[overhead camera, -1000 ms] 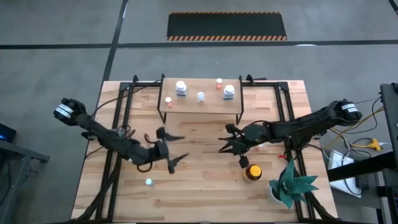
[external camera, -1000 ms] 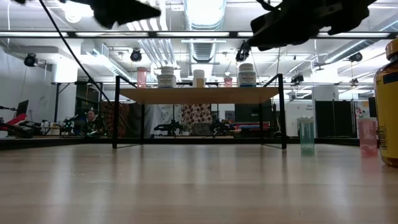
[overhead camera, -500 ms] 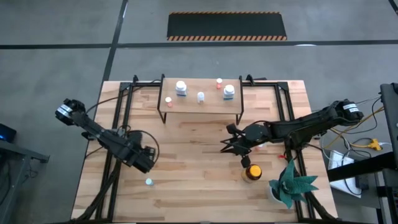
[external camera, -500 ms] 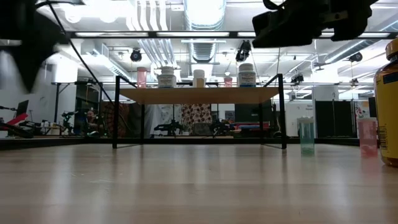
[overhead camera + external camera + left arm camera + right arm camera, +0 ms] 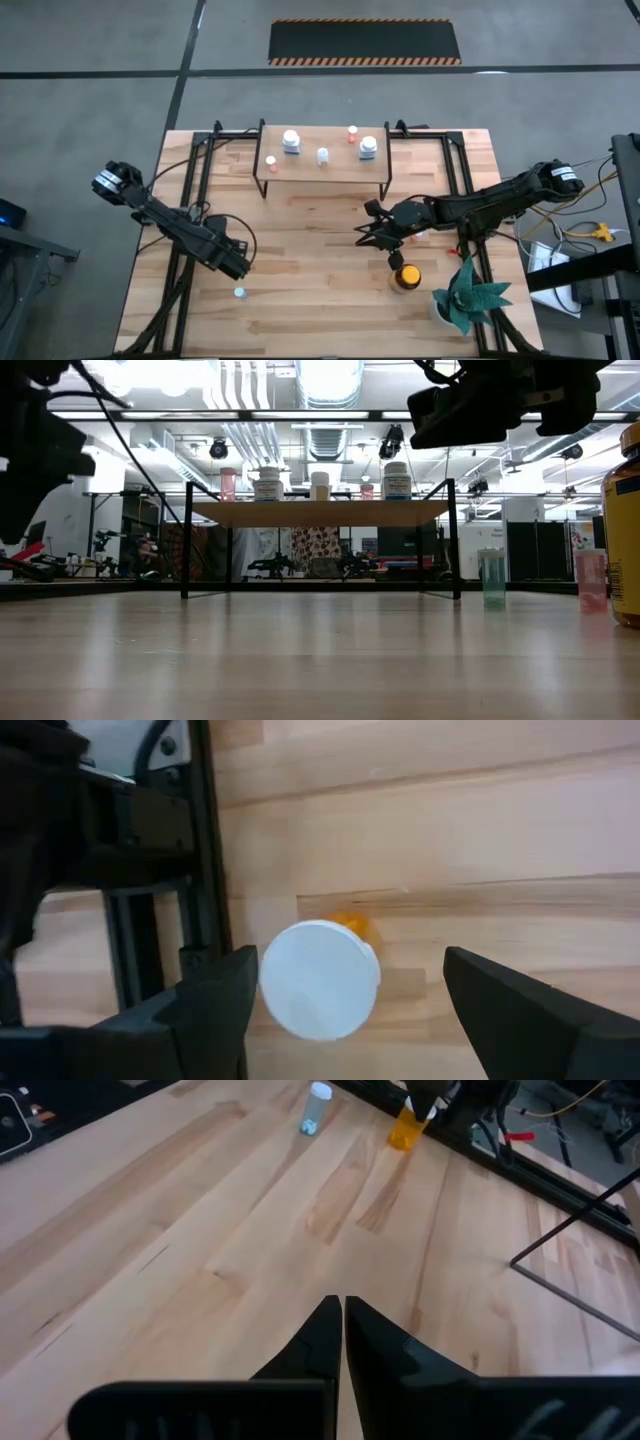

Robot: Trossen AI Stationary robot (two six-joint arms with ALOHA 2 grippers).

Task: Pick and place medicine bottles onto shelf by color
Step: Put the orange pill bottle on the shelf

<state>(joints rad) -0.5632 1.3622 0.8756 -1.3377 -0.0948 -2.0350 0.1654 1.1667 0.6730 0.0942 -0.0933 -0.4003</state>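
Note:
My left gripper (image 5: 236, 263) points down, open, over a small orange vial with a white cap (image 5: 320, 980). Its fingers stand on either side of the cap without touching it. The vial stands upright on the table and also shows in the right wrist view (image 5: 404, 1126). A pale-blue vial (image 5: 239, 293) stands just nearer the table's near edge. My right gripper (image 5: 363, 233) is shut and empty above the table's middle. The large amber bottle (image 5: 405, 277) stands near it. The shelf (image 5: 322, 170) at the far middle carries several small bottles.
A green spiky plant (image 5: 467, 296) stands at the near right corner. Black frame rails (image 5: 190, 190) run along both sides of the table. In the low view a pale vial (image 5: 492, 578) and a pink vial (image 5: 591, 580) stand on the table right of the shelf.
My left gripper has gone toward the table's left edge and a little toward its near edge. It has tipped from lying level to pointing down over the orange vial.

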